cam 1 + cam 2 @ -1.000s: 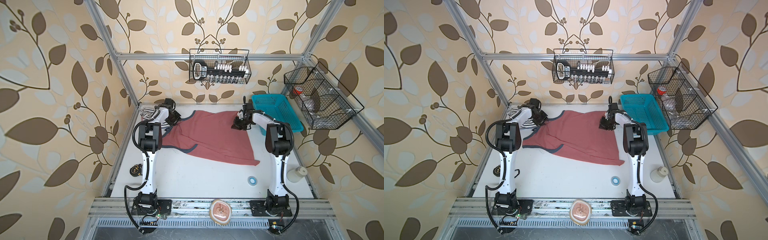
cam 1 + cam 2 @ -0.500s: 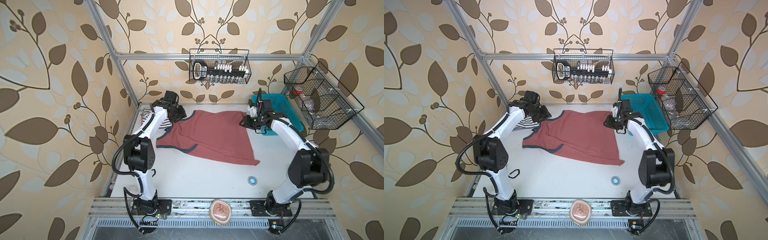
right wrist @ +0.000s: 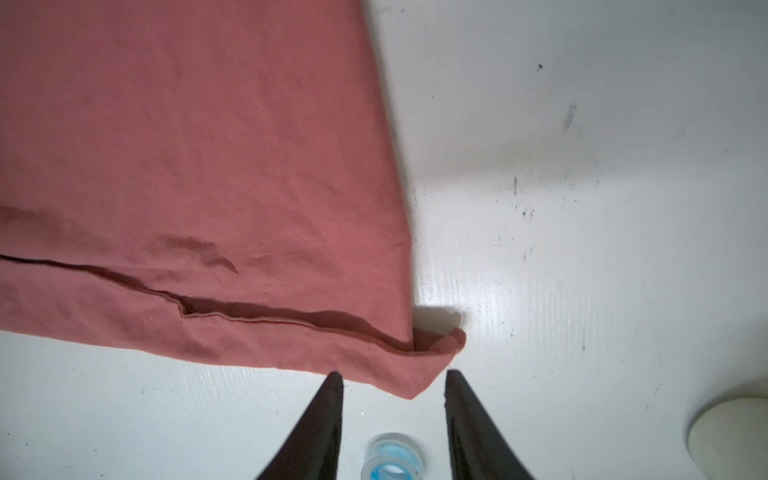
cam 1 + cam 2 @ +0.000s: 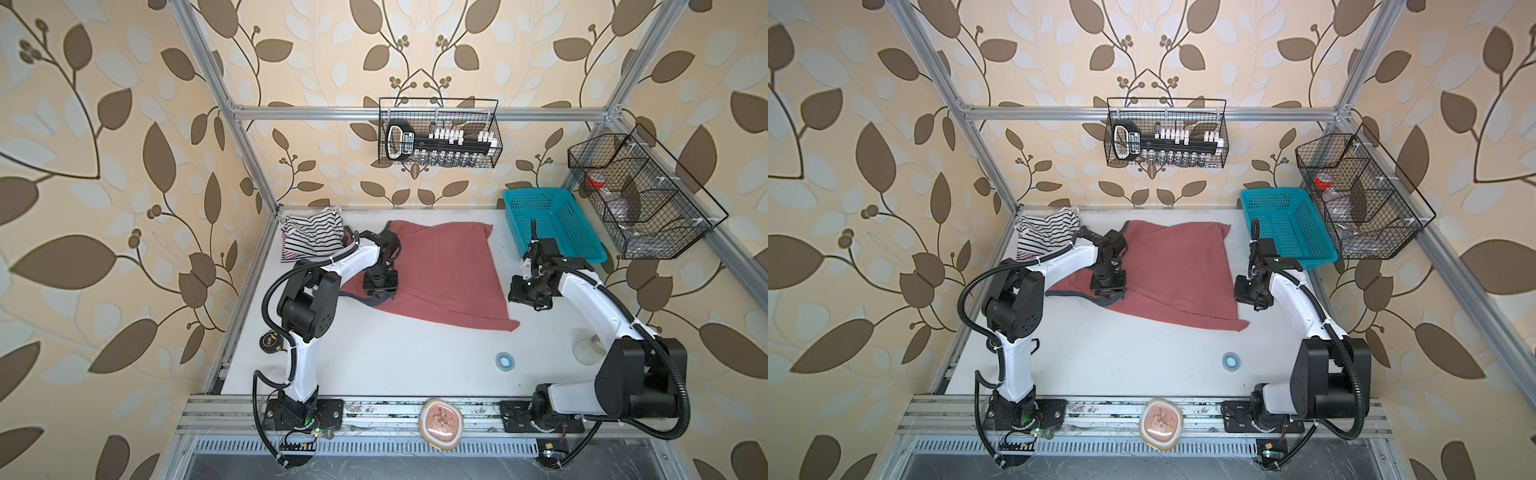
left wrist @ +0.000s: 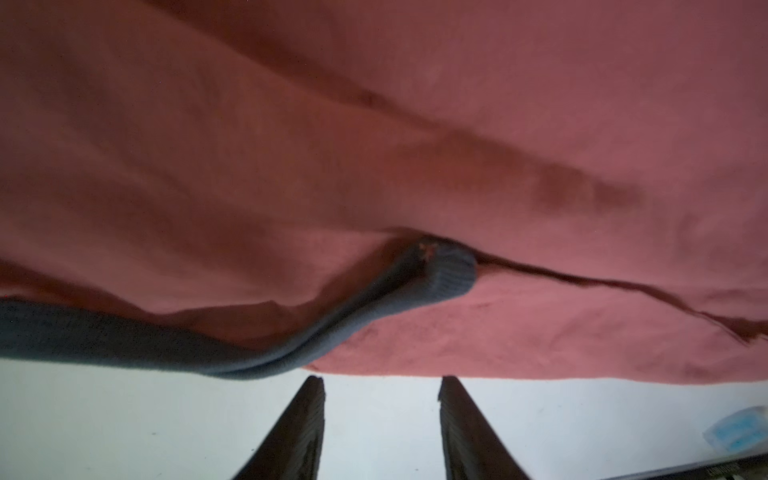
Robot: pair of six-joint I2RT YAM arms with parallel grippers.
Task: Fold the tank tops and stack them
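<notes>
The dusty red tank top (image 4: 449,270) lies spread on the table (image 4: 395,361), towards the back and about mid-width. Its grey-blue trim (image 5: 291,353) runs along the near left edge. The other striped tops (image 4: 311,237) sit heaped in the back left corner, touching its far left part.

My left gripper (image 5: 380,380) hangs over the near edge just beside the end of the trim, jaws partly apart and holding nothing. My right gripper (image 3: 394,374) is in the same state over the near right hem corner, which curls up slightly.

I read this as the pinch before a fold. To do it well, I want each jaw pair to straddle the edge and take both layers. The under layer sticks out past the upper one all along this side, so a shallow bite would catch only one. Both pinches should close together and lift evenly, or the cloth will skew.

There is bare table in front of the top, with only the small blue tape roll (image 4: 505,360) well clear of it. The teal basket (image 4: 552,228) crowds the back right, near my right arm.
</notes>
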